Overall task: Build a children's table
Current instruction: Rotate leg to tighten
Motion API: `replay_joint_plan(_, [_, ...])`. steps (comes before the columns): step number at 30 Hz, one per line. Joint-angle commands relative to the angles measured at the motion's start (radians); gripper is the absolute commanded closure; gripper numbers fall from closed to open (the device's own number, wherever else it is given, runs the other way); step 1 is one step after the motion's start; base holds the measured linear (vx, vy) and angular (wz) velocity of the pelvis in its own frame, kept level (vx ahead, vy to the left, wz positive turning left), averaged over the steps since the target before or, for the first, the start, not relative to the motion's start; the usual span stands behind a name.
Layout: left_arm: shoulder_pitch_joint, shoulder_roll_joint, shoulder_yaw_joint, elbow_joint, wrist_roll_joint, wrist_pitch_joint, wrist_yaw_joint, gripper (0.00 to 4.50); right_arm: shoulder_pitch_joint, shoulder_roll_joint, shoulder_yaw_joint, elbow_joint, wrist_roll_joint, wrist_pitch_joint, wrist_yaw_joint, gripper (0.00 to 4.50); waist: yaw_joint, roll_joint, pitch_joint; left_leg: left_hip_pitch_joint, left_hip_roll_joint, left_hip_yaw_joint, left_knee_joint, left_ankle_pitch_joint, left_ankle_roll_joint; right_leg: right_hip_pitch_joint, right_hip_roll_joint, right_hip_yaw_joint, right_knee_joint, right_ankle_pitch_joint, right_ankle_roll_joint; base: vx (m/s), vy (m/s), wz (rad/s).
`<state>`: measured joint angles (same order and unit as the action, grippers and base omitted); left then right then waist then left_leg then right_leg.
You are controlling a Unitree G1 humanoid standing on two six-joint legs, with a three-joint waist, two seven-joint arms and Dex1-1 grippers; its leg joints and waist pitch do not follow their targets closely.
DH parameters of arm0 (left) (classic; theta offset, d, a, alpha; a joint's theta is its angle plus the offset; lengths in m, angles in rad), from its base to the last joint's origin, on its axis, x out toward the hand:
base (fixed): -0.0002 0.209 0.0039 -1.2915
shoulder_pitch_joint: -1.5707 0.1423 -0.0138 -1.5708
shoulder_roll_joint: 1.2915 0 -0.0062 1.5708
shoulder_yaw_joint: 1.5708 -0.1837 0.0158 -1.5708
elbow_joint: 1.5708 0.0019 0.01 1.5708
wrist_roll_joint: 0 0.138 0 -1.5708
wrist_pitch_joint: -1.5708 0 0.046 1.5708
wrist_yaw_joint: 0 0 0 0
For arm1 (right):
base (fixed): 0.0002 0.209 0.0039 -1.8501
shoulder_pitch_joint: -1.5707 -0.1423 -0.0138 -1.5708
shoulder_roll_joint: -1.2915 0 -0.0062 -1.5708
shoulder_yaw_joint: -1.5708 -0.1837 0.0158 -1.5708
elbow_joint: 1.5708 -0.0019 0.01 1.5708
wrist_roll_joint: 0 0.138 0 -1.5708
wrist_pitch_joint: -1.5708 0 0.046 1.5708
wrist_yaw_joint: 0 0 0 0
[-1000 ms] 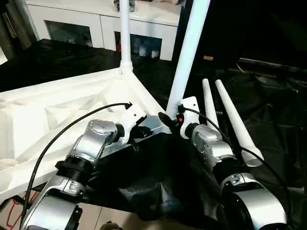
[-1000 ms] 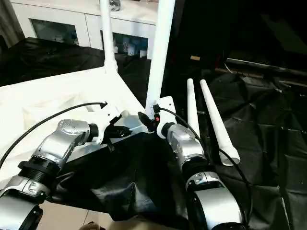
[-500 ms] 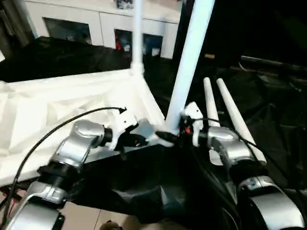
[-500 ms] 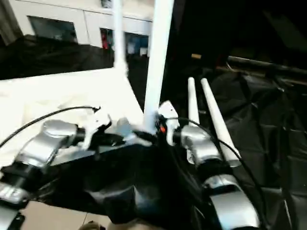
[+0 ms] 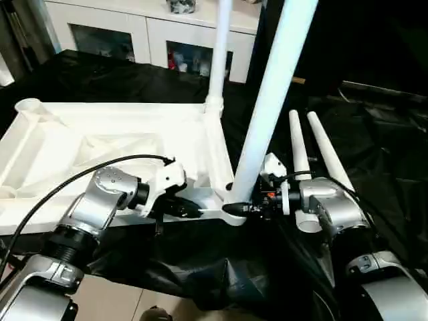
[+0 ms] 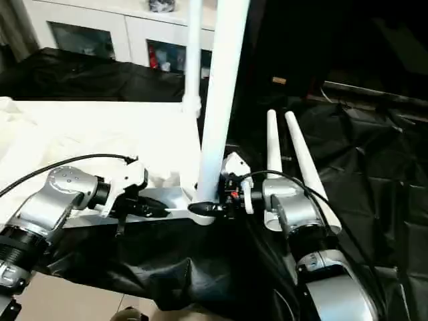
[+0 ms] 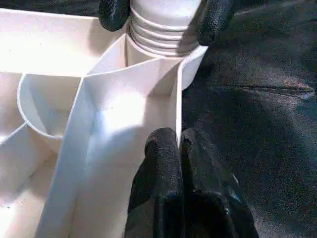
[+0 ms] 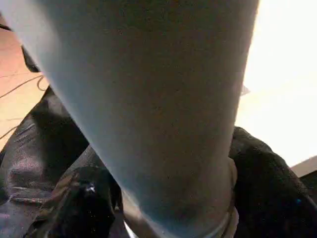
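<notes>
Both tools (image 5: 231, 208) seemingly swung toward the leg (image 5: 267, 107).

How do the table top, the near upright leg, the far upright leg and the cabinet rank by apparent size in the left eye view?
1. Table top.
2. Cabinet and near upright leg: too alike to rank; the leg's nearness enlarges it.
3. Far upright leg, smallest.

The white plastic rectangular tabletop (image 5: 100, 144) lies upside down before me on black sheeting, ribbed underside up. Two long white tapered tubular legs stand upright in its corner sockets: a near one (image 5: 271, 100) and a far one (image 5: 219, 50). Two more white legs (image 5: 314, 150) lie side by side beside it.
</notes>
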<state>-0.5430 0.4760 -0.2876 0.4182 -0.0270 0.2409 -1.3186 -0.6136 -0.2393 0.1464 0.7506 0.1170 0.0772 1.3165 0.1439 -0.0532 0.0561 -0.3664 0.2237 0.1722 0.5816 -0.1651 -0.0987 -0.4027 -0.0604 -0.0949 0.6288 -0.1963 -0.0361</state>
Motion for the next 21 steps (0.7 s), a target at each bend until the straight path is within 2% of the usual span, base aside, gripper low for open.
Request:
replay_joint_plan(1, [-0.029,-0.039,0.014,-0.001,-0.010,-0.004,0.078,4.50,0.011,0.030,0.029,0.001,-0.007,-0.003,-0.019,1.77,-0.003,0.009,-0.067,0.013,0.021,0.001,-0.062,-0.170,0.025,0.055,-0.087,0.061,-0.075,-0.175,-0.178,0.000,0.000,0.00])
replay_joint_plan(5, [-0.067,-0.111,0.042,0.054,0.011,0.018,0.225,4.50,-0.018,0.077,-0.010,0.099,-0.047,-0.020,-0.250,1.82,-0.010,0.009,-0.063,0.015,0.018,0.001,-0.066,-0.199,0.003,0.051,-0.090,0.062,-0.086,-0.246,-0.163,0.000,0.000,0.00])
replay_joint_plan(7, [-0.085,-0.145,0.052,0.076,0.020,0.037,0.284,4.50,-0.041,0.106,-0.043,0.149,-0.049,-0.009,-0.381,1.83,-0.011,0.007,-0.063,0.018,0.017,-0.002,-0.066,-0.222,-0.008,0.053,-0.093,0.060,-0.094,-0.321,-0.139,0.000,0.000,0.00])
replay_joint_plan(10, [-0.113,-0.198,0.060,0.113,0.038,0.056,0.376,4.50,-0.070,0.157,-0.095,0.216,-0.035,0.015,-0.558,1.83,-0.017,0.010,-0.061,0.019,0.016,-0.004,-0.069,-0.232,-0.019,0.050,-0.092,0.060,-0.098,-0.351,-0.126,0.000,0.000,0.00])
replay_joint_plan(11, [-0.115,-0.201,0.060,0.115,0.039,0.058,0.381,4.50,-0.072,0.159,-0.098,0.219,-0.034,0.016,-0.565,1.83,-0.018,0.009,-0.061,0.021,0.016,-0.003,-0.068,-0.235,-0.019,0.048,-0.092,0.061,-0.099,-0.351,-0.125,0.000,0.000,0.00])
replay_joint_plan(12, [-0.133,-0.237,0.064,0.138,0.050,0.070,0.443,4.50,-0.086,0.194,-0.122,0.254,-0.024,0.015,-0.663,1.83,-0.020,0.009,-0.061,0.020,0.014,-0.004,-0.068,-0.237,-0.015,0.050,-0.092,0.060,-0.100,-0.357,-0.121,0.000,0.000,0.00])
replay_joint_plan(13, [-0.133,-0.237,0.064,0.138,0.050,0.070,0.443,4.50,-0.086,0.194,-0.122,0.254,-0.024,0.015,-0.665,1.83,-0.021,0.010,-0.063,0.022,0.015,-0.002,-0.068,-0.225,-0.017,0.046,-0.091,0.063,-0.099,-0.337,-0.125,0.000,0.000,0.00])
replay_joint_plan(14, [-0.139,-0.251,0.065,0.144,0.056,0.077,0.472,4.50,-0.094,0.209,-0.134,0.272,-0.020,0.020,-0.718,1.83,-0.021,0.010,-0.064,0.022,0.016,-0.003,-0.068,-0.221,-0.018,0.049,-0.091,0.062,-0.097,-0.328,-0.127,0.000,0.000,0.00])
replay_joint_plan(16, [-0.141,-0.277,0.067,0.143,0.056,0.089,0.500,4.50,-0.106,0.239,-0.145,0.294,-0.017,-0.001,-0.760,1.27,-0.022,0.011,-0.066,0.020,0.017,-0.003,-0.068,-0.216,-0.019,0.050,-0.090,0.061,-0.092,-0.290,-0.136,0.000,0.000,0.00])
replay_joint_plan(19, [-0.132,-0.284,0.060,0.125,0.049,0.084,0.493,4.50,-0.112,0.266,-0.152,0.295,-0.002,-0.011,-0.732,1.11,-0.021,0.010,-0.066,0.017,0.016,-0.002,-0.068,-0.214,-0.007,0.052,-0.090,0.062,-0.090,-0.260,-0.140,0.000,0.000,0.00])
replay_joint_plan(21, [-0.128,-0.280,0.057,0.120,0.050,0.076,0.485,4.50,-0.112,0.267,-0.150,0.291,-0.001,-0.012,-0.719,0.78,-0.022,0.010,-0.065,0.017,0.016,-0.002,-0.069,-0.216,-0.004,0.052,-0.089,0.062,-0.090,-0.257,-0.140,0.000,0.000,0.00])
